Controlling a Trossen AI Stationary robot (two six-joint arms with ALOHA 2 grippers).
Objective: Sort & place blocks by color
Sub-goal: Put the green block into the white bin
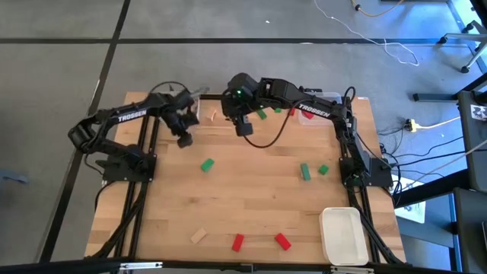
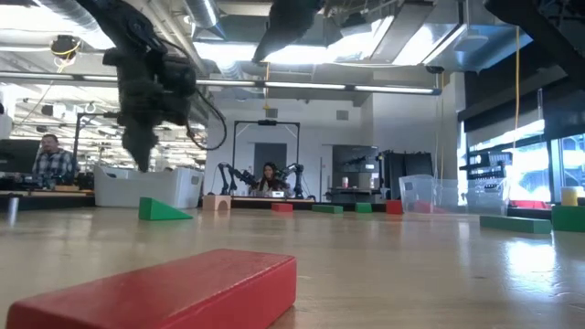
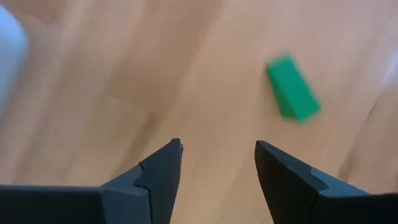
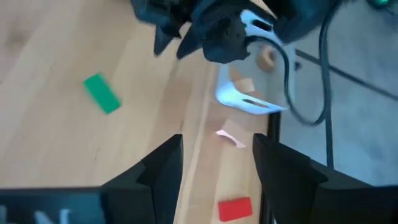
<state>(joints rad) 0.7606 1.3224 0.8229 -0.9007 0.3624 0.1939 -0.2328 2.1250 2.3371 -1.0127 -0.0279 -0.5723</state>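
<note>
Red, green and tan blocks lie scattered flat on the wooden table (image 1: 251,198). A green block (image 1: 207,164) (image 3: 293,95) lies a little nearer than my left gripper (image 1: 183,140) (image 3: 217,158), which hangs open above bare wood, pointing steeply down. My right gripper (image 1: 244,128) (image 4: 217,155) is open and hangs higher, over the table's far middle, with nothing between its fingers. Two more green blocks (image 1: 305,171) lie at the right. Two red blocks (image 1: 282,241) and a tan block (image 1: 198,235) lie near the front edge.
A white tray (image 1: 342,234) sits at the near right corner. Clear bins (image 1: 313,106) stand along the far edge, with red and green blocks (image 1: 261,114) beside them. A black cable (image 1: 266,141) loops below the right arm. People sit in the room behind the table.
</note>
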